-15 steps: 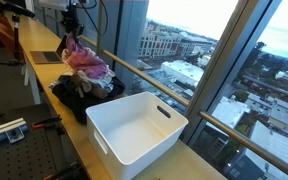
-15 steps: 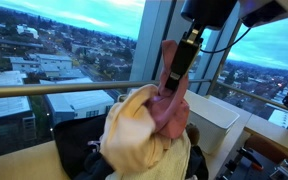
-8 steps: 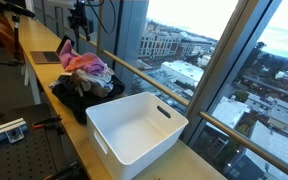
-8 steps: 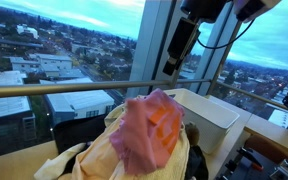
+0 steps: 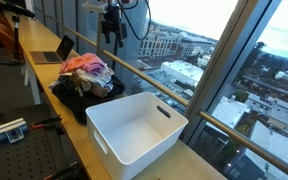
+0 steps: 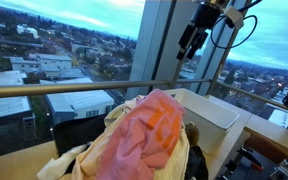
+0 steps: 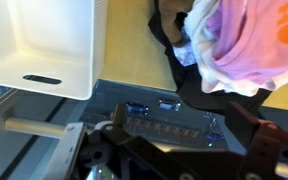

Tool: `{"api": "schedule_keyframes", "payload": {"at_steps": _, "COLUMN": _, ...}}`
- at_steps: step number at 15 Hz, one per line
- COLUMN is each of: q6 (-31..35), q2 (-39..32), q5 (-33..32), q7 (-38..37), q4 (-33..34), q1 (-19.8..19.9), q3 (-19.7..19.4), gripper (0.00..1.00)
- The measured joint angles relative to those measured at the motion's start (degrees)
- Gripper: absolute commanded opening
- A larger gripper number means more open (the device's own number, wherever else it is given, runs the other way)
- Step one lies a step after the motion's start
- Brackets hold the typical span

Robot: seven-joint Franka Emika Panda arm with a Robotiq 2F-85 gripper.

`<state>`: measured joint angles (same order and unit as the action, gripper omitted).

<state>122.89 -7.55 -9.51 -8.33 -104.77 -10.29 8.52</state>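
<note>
My gripper (image 5: 112, 36) hangs open in the air, high above the counter, holding nothing. In the wrist view its fingers (image 7: 274, 145) stand wide apart with no cloth between them. Below and to one side lies a heap of clothes (image 5: 87, 70) with a pink cloth (image 6: 149, 128) on top, pale yellow and white fabric under it, and a black garment (image 5: 76, 100) at the bottom. In the wrist view the pink cloth (image 7: 246, 45) lies apart from the gripper. A white plastic bin (image 5: 134, 128) stands empty beside the heap.
A laptop (image 5: 54, 52) stands open on the wooden counter (image 5: 39, 70) behind the heap. A handrail (image 5: 164, 82) and tall window glass run along the counter's far side. The white bin (image 6: 212, 108) sits past the heap; the bin's handle slot (image 7: 41, 79) faces the gripper.
The gripper opened and let go of the pink cloth, which dropped onto the heap. The gripper then rose and moved away toward the window and the bin side.
</note>
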Motion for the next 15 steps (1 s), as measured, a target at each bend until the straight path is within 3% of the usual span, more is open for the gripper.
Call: {"api": "schedule_keyframes", "payload": {"at_steps": 15, "q6": 2.7, "q2": -7.6, "q5": 0.9, "q7": 0.6, "q4": 0.1, "q1": 7.5, "q3": -6.8, "gripper": 1.0}}
